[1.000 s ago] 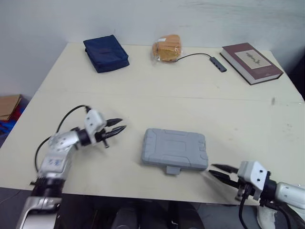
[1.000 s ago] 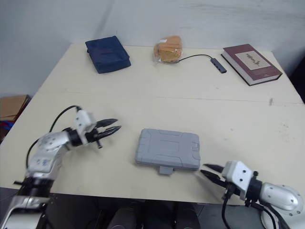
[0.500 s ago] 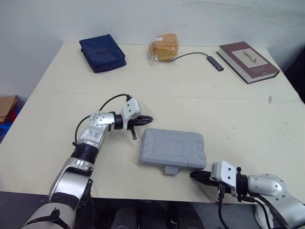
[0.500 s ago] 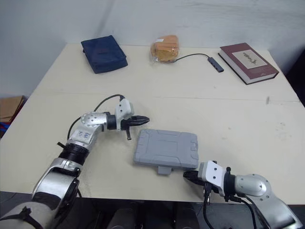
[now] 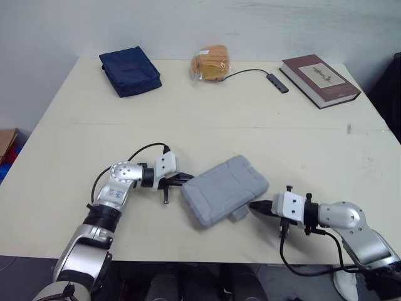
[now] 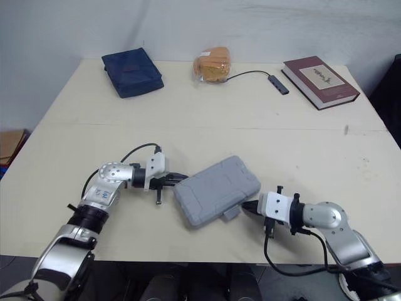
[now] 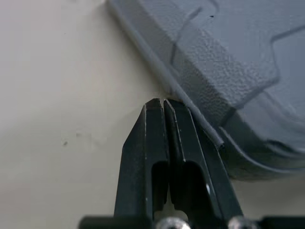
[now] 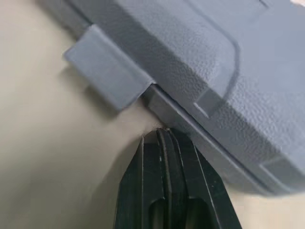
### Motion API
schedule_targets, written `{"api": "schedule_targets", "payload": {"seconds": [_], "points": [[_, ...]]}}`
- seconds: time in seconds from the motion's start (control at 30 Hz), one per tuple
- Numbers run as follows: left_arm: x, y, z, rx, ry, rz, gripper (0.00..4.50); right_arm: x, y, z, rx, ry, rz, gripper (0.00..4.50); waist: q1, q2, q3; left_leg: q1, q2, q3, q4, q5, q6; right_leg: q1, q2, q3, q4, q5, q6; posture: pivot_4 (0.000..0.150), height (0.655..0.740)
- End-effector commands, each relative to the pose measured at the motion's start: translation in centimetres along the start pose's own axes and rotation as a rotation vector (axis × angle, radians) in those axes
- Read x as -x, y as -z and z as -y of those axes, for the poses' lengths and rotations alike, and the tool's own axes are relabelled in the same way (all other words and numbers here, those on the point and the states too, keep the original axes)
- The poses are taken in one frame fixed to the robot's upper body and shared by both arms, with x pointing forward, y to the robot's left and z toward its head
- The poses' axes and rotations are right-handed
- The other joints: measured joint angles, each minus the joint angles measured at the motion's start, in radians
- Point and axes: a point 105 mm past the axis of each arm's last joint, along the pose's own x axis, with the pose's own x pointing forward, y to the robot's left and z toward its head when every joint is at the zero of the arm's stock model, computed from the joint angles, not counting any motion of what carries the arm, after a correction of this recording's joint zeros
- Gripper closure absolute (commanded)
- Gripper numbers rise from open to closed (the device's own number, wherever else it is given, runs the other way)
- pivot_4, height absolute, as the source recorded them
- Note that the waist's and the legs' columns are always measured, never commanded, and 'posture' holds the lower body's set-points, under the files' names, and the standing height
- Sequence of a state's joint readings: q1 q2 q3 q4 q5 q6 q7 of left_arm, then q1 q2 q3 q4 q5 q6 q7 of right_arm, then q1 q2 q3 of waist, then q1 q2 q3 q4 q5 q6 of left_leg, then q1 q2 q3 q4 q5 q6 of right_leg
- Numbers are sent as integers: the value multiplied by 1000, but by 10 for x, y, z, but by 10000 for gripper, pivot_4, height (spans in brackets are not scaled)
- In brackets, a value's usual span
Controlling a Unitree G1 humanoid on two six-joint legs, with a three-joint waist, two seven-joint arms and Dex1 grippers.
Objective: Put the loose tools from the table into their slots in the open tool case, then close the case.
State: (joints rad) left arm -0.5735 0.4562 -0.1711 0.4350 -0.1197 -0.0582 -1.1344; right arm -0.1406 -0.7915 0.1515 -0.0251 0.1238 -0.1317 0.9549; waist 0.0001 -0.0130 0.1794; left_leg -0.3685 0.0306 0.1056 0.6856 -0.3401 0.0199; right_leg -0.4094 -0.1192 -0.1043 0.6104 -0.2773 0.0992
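Note:
The grey tool case (image 5: 224,190) lies closed near the table's front edge, turned at an angle, its latch tab (image 5: 239,215) facing the front. My left gripper (image 5: 186,180) is shut, its tips pressed against the case's left edge (image 7: 190,109). From the right, my right gripper (image 5: 257,205) is shut too, touching the case's rim beside the latch tab (image 8: 107,81). Neither gripper holds anything. No loose tools show on the table.
Along the far edge of the cream table (image 5: 301,144) lie a dark blue pouch (image 5: 129,70), a bagged bread roll (image 5: 210,63), a small USB hub on a cable (image 5: 277,82) and a maroon book (image 5: 320,72).
Both grippers have come in against the case from either side and shut. The case has turned from lying square to sitting at an angle. The camera view has shifted a little.

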Motion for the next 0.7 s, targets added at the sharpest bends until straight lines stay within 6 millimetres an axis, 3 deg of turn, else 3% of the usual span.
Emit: {"api": "schedule_targets", "payload": {"seconds": [0.03, 0.23, 0.37, 0.53, 0.7], "points": [[4, -18, 2, -21, -34, 48, 44353, -1, 25, 11, -32, 53, -104, 45000, -1, 0, 0, 0, 0, 0, 0, 0, 0, 0, -1, 0, 0, 0, 0, 1500, 7400], [12, -24, 12, 20, -83, 94, 44353, -4, 27, 29, -47, 138, -99, 45000, -2, 0, 0, 0, -1, -1, 0, 0, 0, 0, -8, -1, 1, 0, 0, 1500, 7400], [28, -24, 12, -7, -161, 109, 44353, 8, 39, 26, -74, 181, -136, 45000, 0, 0, 0, 0, -1, -1, 0, 0, 0, 0, -10, -1, 1, 0, 0, 1500, 7400], [29, -70, 10, -2, -118, 330, 44353, 31, 31, 32, -186, 409, -45, 45000, 27, 0, 0, -1, -3, -3, 0, 0, 1, 1, -12, -3, 0, 0, 0, 1500, 7400], [-4, -97, 22, -97, 54, 316, 44353, 51, 10, 17, -209, 459, 40, 45000, 29, 1, 0, -3, -6, -3, -1, 0, 2, 1, -11, -4, 0, 1, 2, 1500, 7400]]}}
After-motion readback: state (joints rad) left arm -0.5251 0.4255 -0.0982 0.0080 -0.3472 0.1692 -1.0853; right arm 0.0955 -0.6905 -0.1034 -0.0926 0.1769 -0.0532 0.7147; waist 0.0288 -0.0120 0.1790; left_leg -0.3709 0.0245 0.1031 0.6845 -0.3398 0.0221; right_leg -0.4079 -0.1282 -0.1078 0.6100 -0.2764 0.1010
